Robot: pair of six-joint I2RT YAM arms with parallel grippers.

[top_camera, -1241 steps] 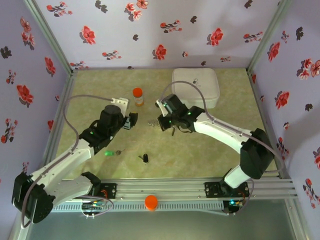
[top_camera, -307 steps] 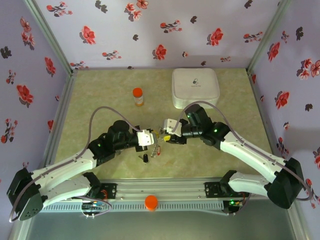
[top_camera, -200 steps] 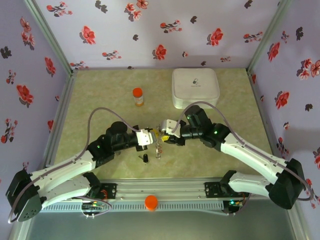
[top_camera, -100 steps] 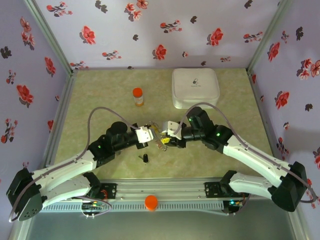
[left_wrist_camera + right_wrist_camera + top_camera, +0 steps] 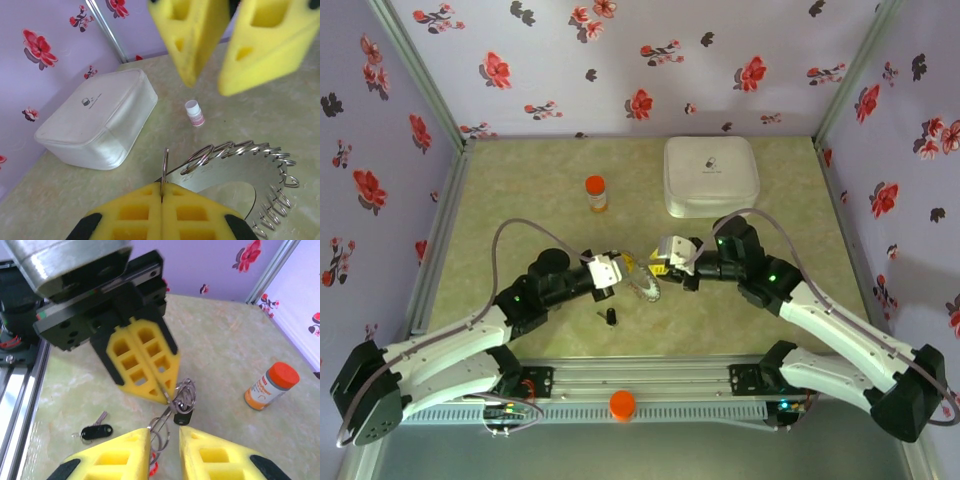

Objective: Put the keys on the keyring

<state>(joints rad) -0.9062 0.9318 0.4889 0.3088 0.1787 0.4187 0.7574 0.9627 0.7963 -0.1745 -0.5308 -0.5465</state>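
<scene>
The keyring (image 5: 235, 167) is a flat grey metal arc strung with several small wire loops. It hangs between the two grippers in the top view (image 5: 642, 287). My left gripper (image 5: 161, 186) is shut on one thin loop at the ring's end (image 5: 176, 396). A black key tag (image 5: 183, 418) dangles from the ring, and a red key head (image 5: 152, 469) peeks out below. Another black key (image 5: 95, 431) lies loose on the table (image 5: 610, 316). My right gripper (image 5: 164, 435) is open, its fingers (image 5: 265, 45) apart, with the ring's lower loops in the gap.
A white rounded-square case (image 5: 711, 175) stands at the back right. The orange-capped bottle (image 5: 595, 193) is at the back left. A small white vial (image 5: 194, 112) stands on the table beyond the ring. The rail (image 5: 640, 380) runs along the near edge.
My right gripper has opened, close to the ring. The left gripper keeps the ring and has shifted to the right and towards the near edge.
</scene>
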